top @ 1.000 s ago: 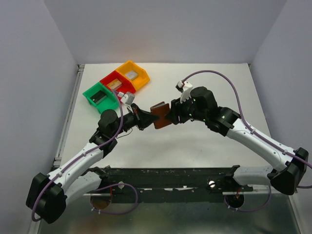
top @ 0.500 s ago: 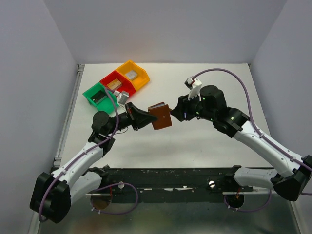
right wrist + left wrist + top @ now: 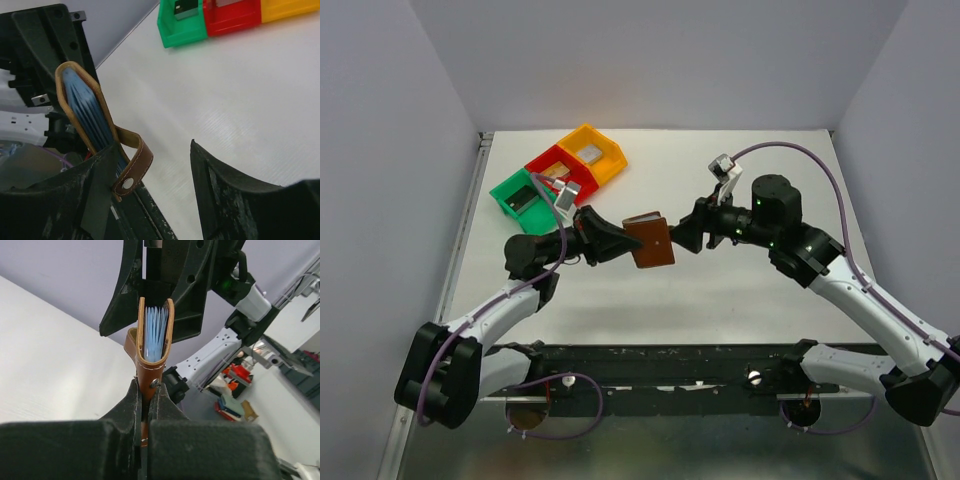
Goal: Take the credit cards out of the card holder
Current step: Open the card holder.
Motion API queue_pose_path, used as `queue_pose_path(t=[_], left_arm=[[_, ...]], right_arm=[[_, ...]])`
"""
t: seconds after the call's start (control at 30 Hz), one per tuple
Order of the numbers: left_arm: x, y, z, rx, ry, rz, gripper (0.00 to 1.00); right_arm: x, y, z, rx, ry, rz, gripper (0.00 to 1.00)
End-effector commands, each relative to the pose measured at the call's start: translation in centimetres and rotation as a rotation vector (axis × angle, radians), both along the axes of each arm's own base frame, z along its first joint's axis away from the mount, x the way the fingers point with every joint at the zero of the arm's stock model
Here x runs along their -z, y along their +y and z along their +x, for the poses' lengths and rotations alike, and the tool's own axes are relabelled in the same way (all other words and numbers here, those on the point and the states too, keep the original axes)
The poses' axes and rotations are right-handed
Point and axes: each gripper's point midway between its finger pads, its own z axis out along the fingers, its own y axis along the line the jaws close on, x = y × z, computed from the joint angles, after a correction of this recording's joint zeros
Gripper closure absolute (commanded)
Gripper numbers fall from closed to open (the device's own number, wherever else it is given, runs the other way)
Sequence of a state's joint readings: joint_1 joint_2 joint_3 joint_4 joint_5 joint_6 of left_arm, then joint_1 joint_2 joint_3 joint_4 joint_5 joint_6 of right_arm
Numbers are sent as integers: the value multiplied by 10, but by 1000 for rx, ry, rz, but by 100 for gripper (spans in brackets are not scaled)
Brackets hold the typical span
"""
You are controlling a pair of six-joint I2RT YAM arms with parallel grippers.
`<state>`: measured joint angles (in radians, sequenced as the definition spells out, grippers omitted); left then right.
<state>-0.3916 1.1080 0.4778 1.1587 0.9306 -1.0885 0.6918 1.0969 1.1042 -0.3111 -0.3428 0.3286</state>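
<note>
Fingers [image 3: 131,407] of the left gripper [image 3: 146,392] are pressed tight on the spine edge of the card holder [image 3: 150,371]. They hold it off the table [image 3: 740,290] with its mouth turned toward the other arm, presumably so the pockets can be reached. Light-blue leaves [image 3: 155,332] fan between the brown covers (whether the credit cards sit among them I cannot tell). At the holder's three o'clock the right gripper [image 3: 150,146] is spread wide and grips nothing, with the snap tab [image 3: 134,170] dangling just inside its left finger. From above, the holder hangs mid-table, with the plastic bins [image 3: 560,170] well apart at ten o'clock.
</note>
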Motion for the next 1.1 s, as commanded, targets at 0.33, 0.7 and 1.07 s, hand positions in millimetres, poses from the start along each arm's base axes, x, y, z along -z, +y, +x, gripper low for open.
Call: queue_pose_path(t=[0.33,0.7,1.07], left_arm=[[-39,5,-23,160,-111,-106,100],[-52,4,-27,172,-135,-123,100],[-60,-4,-27,194,-145,-138,100]], right_arm=[[-23,26,-39,-275,29,154,31],[-20,36,-43,-341,71,168,33],[-23,46,-53,-439,123,210,44]])
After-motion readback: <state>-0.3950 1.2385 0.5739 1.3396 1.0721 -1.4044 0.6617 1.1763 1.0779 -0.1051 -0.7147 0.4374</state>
